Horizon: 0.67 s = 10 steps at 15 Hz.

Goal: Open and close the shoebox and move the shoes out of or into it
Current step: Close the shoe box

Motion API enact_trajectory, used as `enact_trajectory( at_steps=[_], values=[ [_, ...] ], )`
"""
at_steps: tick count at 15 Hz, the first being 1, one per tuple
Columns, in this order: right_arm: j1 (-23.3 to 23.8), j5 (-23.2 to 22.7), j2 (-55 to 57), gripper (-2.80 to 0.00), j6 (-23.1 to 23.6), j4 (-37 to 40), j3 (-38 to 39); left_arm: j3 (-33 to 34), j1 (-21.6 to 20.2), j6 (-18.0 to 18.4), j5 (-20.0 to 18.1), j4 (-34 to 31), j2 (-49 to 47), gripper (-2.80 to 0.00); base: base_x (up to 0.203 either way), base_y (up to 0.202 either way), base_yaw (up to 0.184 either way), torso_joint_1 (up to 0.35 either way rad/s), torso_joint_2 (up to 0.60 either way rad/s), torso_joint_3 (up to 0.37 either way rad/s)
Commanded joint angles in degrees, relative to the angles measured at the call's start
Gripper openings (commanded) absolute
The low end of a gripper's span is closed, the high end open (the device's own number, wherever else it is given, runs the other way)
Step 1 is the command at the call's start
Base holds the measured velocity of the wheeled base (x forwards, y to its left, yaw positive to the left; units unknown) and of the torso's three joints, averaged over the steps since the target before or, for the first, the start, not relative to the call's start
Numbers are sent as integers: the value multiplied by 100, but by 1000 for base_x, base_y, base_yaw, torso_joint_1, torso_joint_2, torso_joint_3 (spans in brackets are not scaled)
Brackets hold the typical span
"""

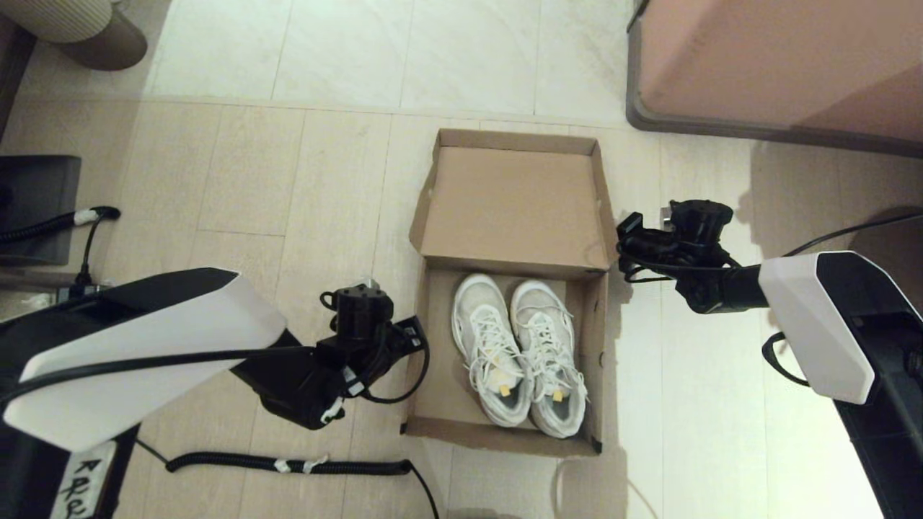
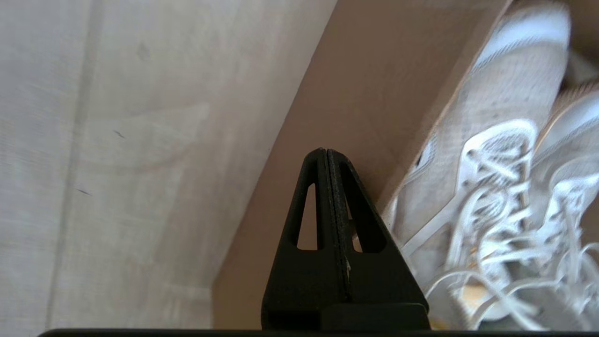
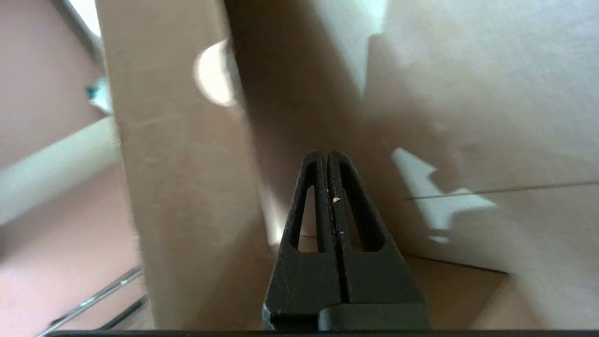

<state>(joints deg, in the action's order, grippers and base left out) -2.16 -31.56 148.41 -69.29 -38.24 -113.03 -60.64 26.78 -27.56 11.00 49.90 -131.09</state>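
a coiled cable (image 1: 288, 463) is seen lying on the tiled floor (image 1: 238, 180), nearest the robot. just beyond it, the shoebox (image 1: 422, 360) is set open on the floor, with the shoes (image 1: 519, 353) laid side by side inside, toes pointed away. the left gripper (image 1: 412, 333) is held at the box's left wall, its fingers (image 2: 327, 196) pressed together on nothing. farther on, the lid (image 1: 515, 205) is tilted back, and the right gripper (image 1: 626, 229) is held at its right edge, fingers (image 3: 327, 196) likewise closed and empty. a pink-brown block (image 1: 779, 61) is seen at the far right.
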Motion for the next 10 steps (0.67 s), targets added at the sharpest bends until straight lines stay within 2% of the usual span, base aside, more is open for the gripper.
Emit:
enact_trajectory(
  at_steps=[1,6,10],
  values=[
    [4,-27,-23,-280,-266,-175,0,-10,38,-12,8,37,-110,-280,0,0,0,0,0,0],
    [59,-454,13,-280,-1774,-1071,9,-10,38,-3,16,99,-145,-280,0,0,0,0,0,0],
    [244,-1288,134,-280,-3527,-2518,9,-10,38,-5,8,99,-162,-280,0,0,0,0,0,0]
  ],
)
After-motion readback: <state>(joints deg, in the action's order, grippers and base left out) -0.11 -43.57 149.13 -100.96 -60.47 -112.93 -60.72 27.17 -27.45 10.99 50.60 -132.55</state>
